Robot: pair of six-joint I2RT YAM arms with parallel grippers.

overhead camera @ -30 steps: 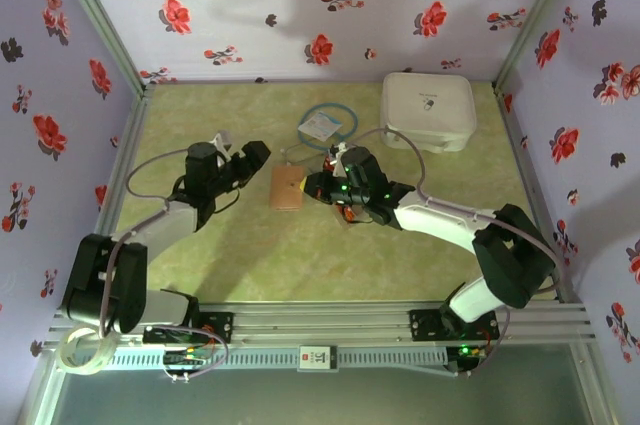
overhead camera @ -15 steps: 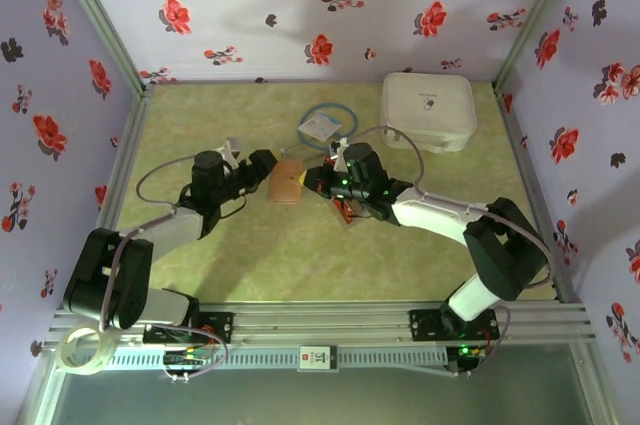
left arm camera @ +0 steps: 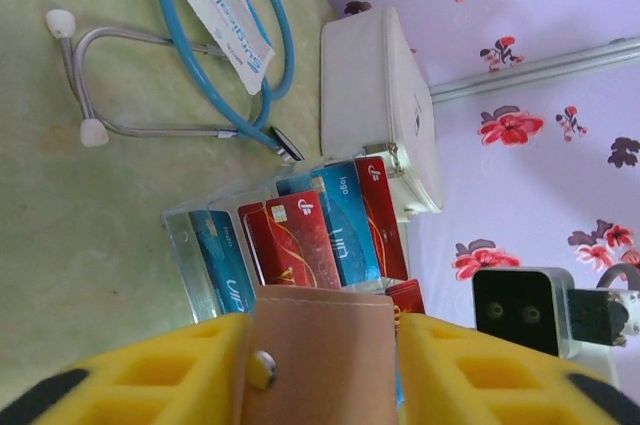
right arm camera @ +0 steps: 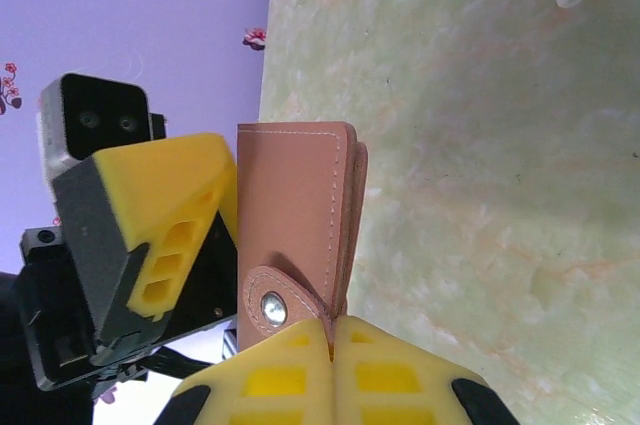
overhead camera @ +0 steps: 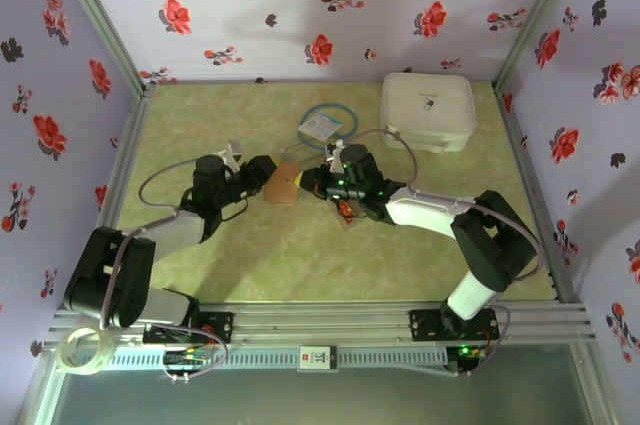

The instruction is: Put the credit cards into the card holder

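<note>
The tan card holder point(overhead camera: 282, 186) is held up between my two grippers at mid-table. My left gripper point(overhead camera: 262, 175) has its yellow fingers point(left arm camera: 150, 370) closing on both sides of the card holder point(left arm camera: 320, 370). My right gripper point(right arm camera: 332, 330) is shut on the holder's point(right arm camera: 290, 205) edge by the snap strap, opposite the left gripper's finger point(right arm camera: 175, 215). Red and blue credit cards point(left arm camera: 305, 235) fan out in clear sleeves just past the holder's far edge.
A large white square case point(overhead camera: 428, 110) stands at the back right. A blue stethoscope with grey ear tubes and white tips lies behind the holder, a white tag on it. Flowered walls close in three sides.
My left gripper has moved right to the card holder and is closing onto its sides. The holder is still up off the table and has shifted slightly left with the right gripper.
</note>
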